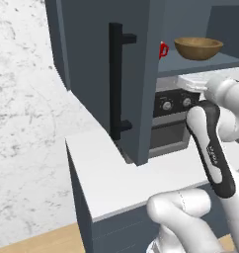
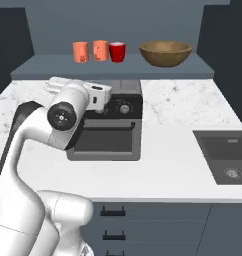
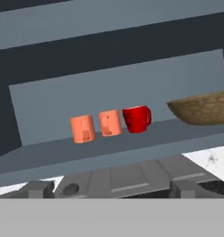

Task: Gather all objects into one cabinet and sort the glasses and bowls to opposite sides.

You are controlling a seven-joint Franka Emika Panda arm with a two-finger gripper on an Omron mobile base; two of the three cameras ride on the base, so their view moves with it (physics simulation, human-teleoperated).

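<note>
On the shelf [image 2: 53, 70] of the slate-blue cabinet, two orange glasses [image 2: 80, 51] [image 2: 99, 50] stand side by side at the left. A red mug [image 2: 117, 52] stands right beside them. The wide brown wooden bowl [image 2: 165, 53] sits further right, apart from the mug. In the hand view the glasses [image 3: 83, 128] [image 3: 109, 122], mug [image 3: 137, 119] and bowl [image 3: 204, 108] line up ahead of my gripper [image 3: 111, 189]. The gripper is open and empty, below the shelf and over the oven top. The cabinet door [image 1: 97, 74], with its black bar handle [image 1: 116, 84], stands swung open.
A dark countertop oven [image 2: 110, 132] with knobs sits on the white marble counter [image 2: 178, 150] under the shelf. A sink [image 2: 227, 159] is set in the counter at the right. Drawers [image 2: 143, 225] run below the counter front. My arm's elbow [image 2: 63, 117] hangs before the oven.
</note>
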